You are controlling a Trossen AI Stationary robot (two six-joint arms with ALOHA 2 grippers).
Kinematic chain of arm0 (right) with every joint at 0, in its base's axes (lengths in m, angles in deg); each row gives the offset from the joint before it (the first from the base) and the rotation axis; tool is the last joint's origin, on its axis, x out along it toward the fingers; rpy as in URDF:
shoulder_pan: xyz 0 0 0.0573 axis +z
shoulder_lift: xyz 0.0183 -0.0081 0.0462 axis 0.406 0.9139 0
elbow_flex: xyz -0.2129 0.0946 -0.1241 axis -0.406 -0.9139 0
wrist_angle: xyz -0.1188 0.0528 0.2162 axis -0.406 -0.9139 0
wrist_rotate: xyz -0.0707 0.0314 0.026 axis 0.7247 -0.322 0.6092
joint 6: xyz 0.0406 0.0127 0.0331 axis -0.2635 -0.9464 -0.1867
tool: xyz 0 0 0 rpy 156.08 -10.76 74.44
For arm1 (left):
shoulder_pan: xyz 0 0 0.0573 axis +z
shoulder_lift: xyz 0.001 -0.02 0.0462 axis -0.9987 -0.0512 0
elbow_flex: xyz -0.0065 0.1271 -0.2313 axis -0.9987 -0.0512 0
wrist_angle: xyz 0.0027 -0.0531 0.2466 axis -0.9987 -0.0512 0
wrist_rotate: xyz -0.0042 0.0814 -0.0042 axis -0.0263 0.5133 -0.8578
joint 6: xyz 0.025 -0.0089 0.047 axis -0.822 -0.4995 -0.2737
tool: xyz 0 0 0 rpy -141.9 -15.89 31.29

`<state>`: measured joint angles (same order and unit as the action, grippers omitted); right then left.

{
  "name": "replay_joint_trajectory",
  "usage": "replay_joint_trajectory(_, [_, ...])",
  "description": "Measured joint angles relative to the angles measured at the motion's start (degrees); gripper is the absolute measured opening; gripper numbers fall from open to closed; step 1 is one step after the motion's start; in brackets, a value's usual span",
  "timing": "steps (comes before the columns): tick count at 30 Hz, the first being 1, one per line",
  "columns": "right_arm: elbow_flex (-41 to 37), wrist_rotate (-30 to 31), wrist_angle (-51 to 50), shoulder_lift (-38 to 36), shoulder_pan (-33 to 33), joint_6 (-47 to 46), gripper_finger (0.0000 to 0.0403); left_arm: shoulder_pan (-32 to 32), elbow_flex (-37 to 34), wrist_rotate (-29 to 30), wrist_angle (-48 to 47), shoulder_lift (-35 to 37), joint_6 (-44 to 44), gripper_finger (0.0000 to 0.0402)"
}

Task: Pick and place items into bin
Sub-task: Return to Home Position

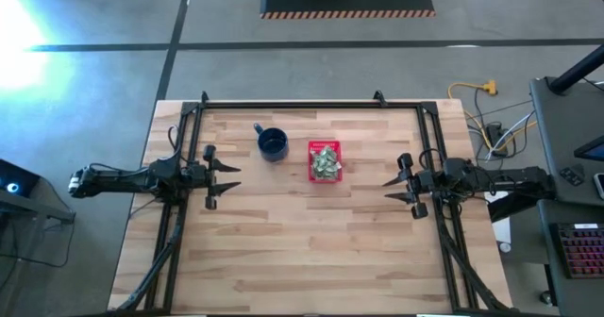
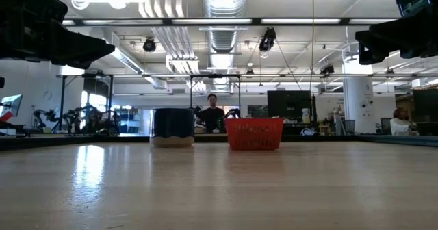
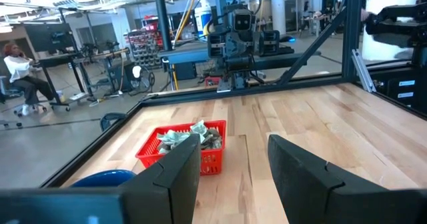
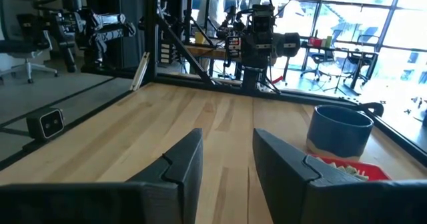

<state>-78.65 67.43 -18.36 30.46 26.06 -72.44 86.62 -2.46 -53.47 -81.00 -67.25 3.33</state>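
Note:
The red bin (image 1: 326,149) stands on its base near the middle of the wooden table. Pale green and whitish crumpled items (image 1: 327,163) lie heaped inside it, also seen as items (image 3: 179,136) over the bin's rim (image 3: 148,149). My left gripper (image 1: 238,177) hovers at the table's left side, pointing level toward the bin, open and with nothing in it. My right gripper (image 1: 385,191) hovers at the right side, facing the left one, likewise open and without anything between its fingers. In the wrist views, the left gripper (image 3: 233,144) and the right gripper (image 4: 227,136) each show a clear gap.
A dark blue mug (image 1: 273,144) stands just left of the bin; in the low view the mug (image 2: 172,127) and the bin (image 2: 254,134) sit side by side. A black frame (image 1: 311,104) rims the table. Bare wood lies between both grippers and toward the near edge.

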Motion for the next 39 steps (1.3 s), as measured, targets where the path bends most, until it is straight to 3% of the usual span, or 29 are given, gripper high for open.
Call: replay_joint_trajectory(39, [0.00,-0.01,0.00,-0.02,0.02,-0.10,0.0118,0.00,-0.01,0.00,0.02,-0.17,0.00,0.0160])
